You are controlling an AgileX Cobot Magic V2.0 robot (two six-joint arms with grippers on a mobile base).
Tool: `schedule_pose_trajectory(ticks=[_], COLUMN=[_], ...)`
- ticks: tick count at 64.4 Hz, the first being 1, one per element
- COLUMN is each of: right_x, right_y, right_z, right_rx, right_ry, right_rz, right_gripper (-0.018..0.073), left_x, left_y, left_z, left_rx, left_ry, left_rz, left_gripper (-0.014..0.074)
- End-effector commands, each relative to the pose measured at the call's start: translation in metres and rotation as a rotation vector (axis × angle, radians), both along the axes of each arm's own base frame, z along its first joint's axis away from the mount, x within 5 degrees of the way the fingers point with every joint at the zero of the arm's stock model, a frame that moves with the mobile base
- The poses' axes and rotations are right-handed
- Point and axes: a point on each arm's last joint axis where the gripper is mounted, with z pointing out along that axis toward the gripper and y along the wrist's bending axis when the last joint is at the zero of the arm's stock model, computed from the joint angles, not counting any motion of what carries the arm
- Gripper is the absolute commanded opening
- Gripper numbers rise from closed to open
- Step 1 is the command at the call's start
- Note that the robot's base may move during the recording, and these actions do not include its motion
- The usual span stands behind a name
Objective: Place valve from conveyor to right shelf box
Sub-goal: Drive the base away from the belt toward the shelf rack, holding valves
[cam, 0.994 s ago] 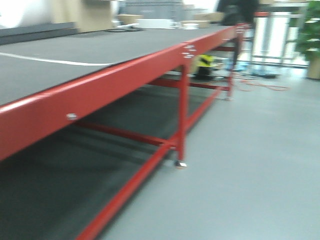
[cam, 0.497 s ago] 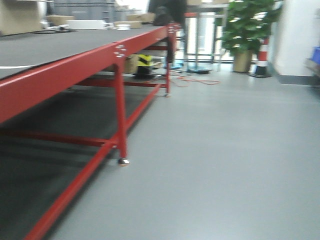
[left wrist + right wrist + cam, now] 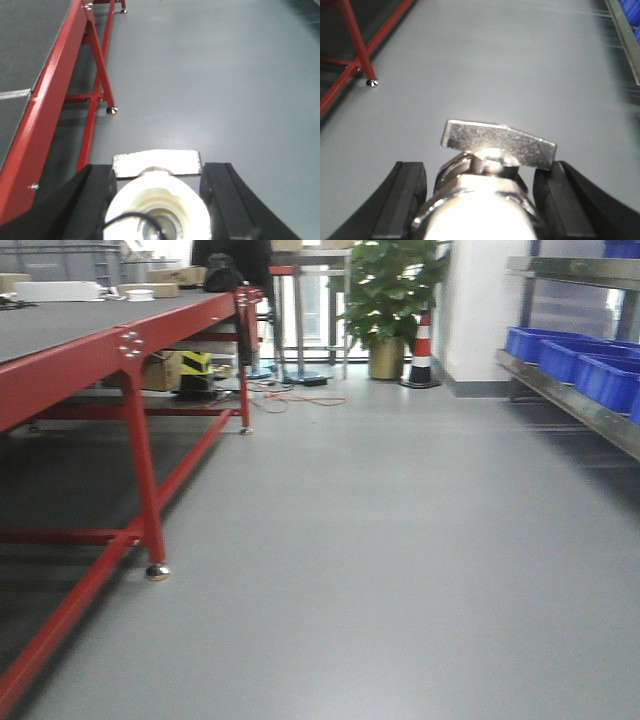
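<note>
valve [image 3: 496, 142]: silvery metal with a flat handle across its top, held in the air above the floor, at 6 o'clock in the right wrist view.
right claw [image 3: 487, 169]: clenched on the valve, one black finger at 9 o'clock of the body and the other at 3 o'clock.
left claw [image 3: 159, 170]: clenched on a pale round fitting [image 3: 157, 202], one black finger on each side. The fitting has a flat sparkling tab at 12 o'clock, and glare washes out its finer detail.
floor [image 3: 380, 540]: smooth, grey and wide, under both claws.
shelf [image 3: 572, 400]: metal, at 3 o'clock in the front view, running along the wall.
blue bins [image 3: 560, 352]: in a row on the shelf, side by side. What they hold cannot be made out.
red-framed tabletop [image 3: 60, 325]: at 9 o'clock in the front view, with a dark grey top, red legs and red cross-bars. The nearest leg ends in a round metal foot [image 3: 157, 571]. The left wrist view shows the same red edge at 9 o'clock.
white box [image 3: 55, 290]: on the far end of the tabletop, at 11 o'clock.
yellow-and-black striped box [image 3: 197, 364]: on the floor under the tabletop's far end, just beside a cardboard box [image 3: 155, 371].
orange cable [image 3: 300, 400]: lying loose on the floor near the far leg.
potted plant [image 3: 390, 290]: at 12 o'clock, leafy, in a tan pot.
traffic cone [image 3: 422, 345]: red and white, just beside the plant at its 3 o'clock.
</note>
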Motion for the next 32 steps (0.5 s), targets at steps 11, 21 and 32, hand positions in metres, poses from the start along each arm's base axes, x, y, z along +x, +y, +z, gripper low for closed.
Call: schedule_pose_trajectory(ticks=[11, 21, 32], right_x=[-0.0008, -0.0008, -0.0008], right_y=[-0.0012, -0.0012, -0.0012], right_z=[0.0104, 0.0104, 0.0104], right_rx=[0.005, 0.005, 0.005], right_ry=[-0.09, -0.09, -0.09], right_rz=[-0.012, -0.012, -0.012], right_gripper=[-0.0154, -0.0154, -0.0154], left_x=[-0.003, -0.003, -0.003], left_y=[-0.0017, -0.0017, -0.0017], left_z=[0.0082, 0.0082, 0.0082], left_rx=[-0.009, -0.009, -0.009], left_ry=[-0.07, -0.07, -0.07], left_rz=[-0.002, -0.002, -0.002], left_gripper=[-0.0111, -0.0111, -0.0111])
